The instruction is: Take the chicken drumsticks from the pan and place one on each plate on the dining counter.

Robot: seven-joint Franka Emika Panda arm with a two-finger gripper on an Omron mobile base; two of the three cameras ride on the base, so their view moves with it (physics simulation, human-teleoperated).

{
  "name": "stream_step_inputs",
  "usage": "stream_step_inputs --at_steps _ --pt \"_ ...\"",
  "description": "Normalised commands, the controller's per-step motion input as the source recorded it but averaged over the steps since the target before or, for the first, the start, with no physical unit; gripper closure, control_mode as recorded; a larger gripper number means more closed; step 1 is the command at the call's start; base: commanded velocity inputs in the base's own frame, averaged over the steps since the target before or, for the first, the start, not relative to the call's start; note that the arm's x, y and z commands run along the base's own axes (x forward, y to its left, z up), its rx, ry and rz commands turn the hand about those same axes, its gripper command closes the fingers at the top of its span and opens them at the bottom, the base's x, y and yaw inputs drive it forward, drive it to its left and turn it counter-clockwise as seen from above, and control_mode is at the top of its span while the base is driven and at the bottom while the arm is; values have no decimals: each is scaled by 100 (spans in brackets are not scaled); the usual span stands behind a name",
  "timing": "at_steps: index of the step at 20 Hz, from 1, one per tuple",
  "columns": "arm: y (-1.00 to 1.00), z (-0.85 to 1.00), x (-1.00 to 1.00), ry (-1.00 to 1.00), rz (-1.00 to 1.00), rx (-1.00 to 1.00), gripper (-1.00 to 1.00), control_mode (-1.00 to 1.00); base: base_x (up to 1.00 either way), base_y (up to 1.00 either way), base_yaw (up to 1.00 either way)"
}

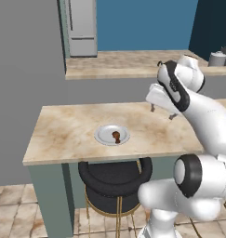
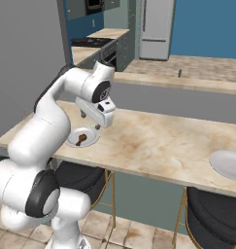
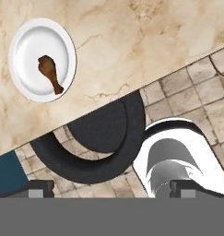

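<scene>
Gripper (image 1: 161, 113) spread wide, empty, raised over dining counter (image 1: 63, 130) near its front edge. One drumstick (image 3: 50, 73) lies on plate (image 3: 26, 60) beside gripper. Second plate (image 2: 228, 164) bare, well apart along counter. Black stool (image 1: 112, 179) below counter edge.

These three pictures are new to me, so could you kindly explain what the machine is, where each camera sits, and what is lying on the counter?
The machine is a white robot arm on a driving base in a rendered kitchen. Two cameras ride on the base behind the arm, one to its left and one to its right; the third sits on the hand and looks along the gripper. The gripper hangs open above the dining counter and holds nothing. On the counter a plate carries one chicken drumstick; the hand view shows the same pair from above. Further along, in the right base view, a second plate lies bare. Black-cushioned stools stand under the counter's edge.
</scene>
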Motion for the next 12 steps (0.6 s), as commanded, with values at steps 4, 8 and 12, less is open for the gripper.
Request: stream_step_inputs --at_steps 4,8,12 --pt "-66 -38 -100 -3 -6 -5 -100 -100 0 0 0" --pt "-11 -57 -100 -17 0 -18 -100 -100 0 0 0" --pt "40 -58 -100 -44 3 -28 -100 -100 0 0 0"
